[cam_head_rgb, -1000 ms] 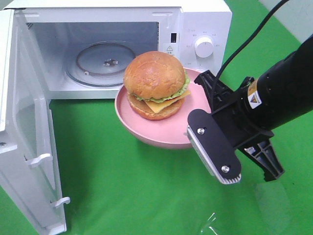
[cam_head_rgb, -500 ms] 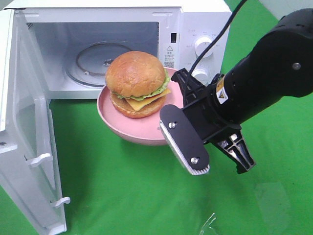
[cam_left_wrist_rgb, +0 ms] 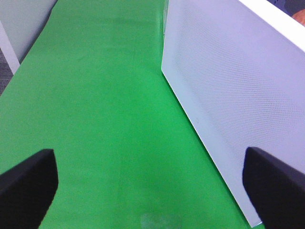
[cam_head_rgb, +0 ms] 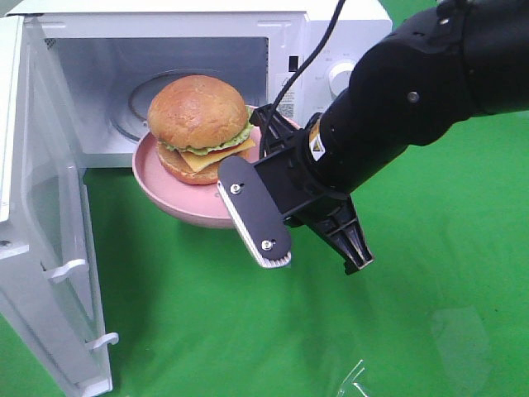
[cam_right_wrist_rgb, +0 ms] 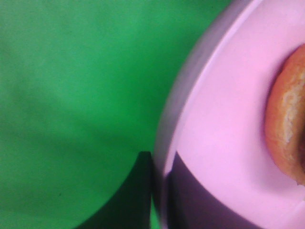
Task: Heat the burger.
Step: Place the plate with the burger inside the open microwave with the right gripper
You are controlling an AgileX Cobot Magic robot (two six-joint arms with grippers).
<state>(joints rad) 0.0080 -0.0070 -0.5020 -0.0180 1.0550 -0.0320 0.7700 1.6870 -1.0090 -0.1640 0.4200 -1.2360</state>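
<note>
The burger point(cam_head_rgb: 201, 112) is sitting on the pink plate point(cam_head_rgb: 165, 194), just beyond the right claw point(cam_head_rgb: 266, 142), which is clenching the plate's rim before the open microwave point(cam_head_rgb: 331, 41). The left claw point(cam_left_wrist_rgb: 152, 186) is hanging released, holding nothing.

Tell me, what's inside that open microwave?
A glass turntable on the cavity floor. The burger on its pink plate, held at the opening, covers the turntable's right part, so anything behind it cannot be seen.

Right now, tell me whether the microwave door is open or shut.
Open: the microwave door stands wide to the left, leaving the glass turntable exposed.
</note>
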